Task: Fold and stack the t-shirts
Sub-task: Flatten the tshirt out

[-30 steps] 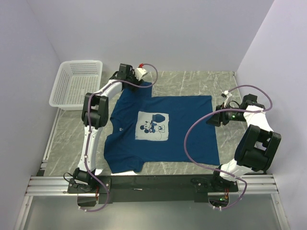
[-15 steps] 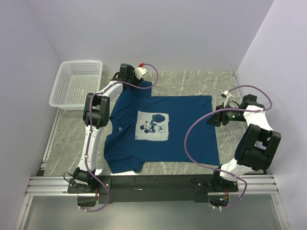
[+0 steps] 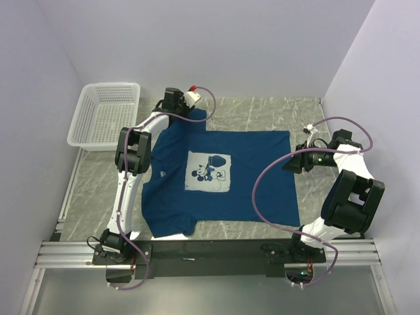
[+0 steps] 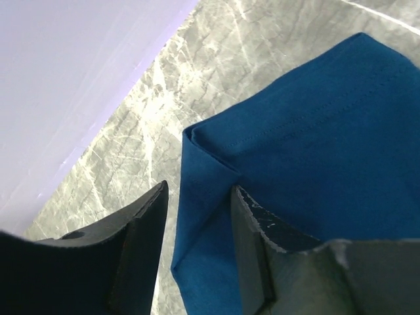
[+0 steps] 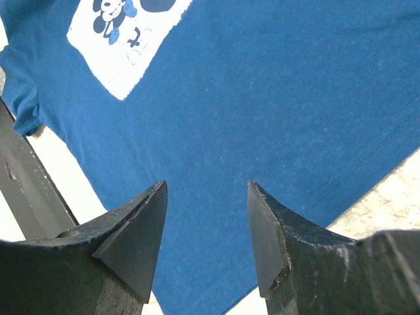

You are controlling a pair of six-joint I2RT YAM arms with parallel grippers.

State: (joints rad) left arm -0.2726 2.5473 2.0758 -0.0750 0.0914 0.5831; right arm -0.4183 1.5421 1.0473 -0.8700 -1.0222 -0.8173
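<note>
**Straddling the far sleeve, with the shirt's length running 9 to 3**

Seen from overhead, the dark blue t-shirt (image 3: 249, 177) lies flat and unfolded on the marble-patterned table (image 3: 262, 108). Its collar is toward 9 o'clock and its hem (image 3: 293, 180) toward 3, so the long axis runs straight across between the two arms. The pale mouse print (image 3: 209, 172) faces up near the middle.

The left gripper (image 4: 198, 190) sits at about 11 o'clock from the print, at the far sleeve (image 4: 216, 157). In its wrist view the jaws stand moderately apart with the sleeve's folded edge between them, and no pinch on the cloth shows.

The right gripper (image 5: 207, 187) is at 3 o'clock from the print, hovering over the hem edge. Its jaws are apart and hold nothing; plain blue cloth fills the gap below them.

Each arm is nearest its own end of the shirt. The left arm looks placed to draw the sleeve outward while the right arm attends to the hem end.
</note>
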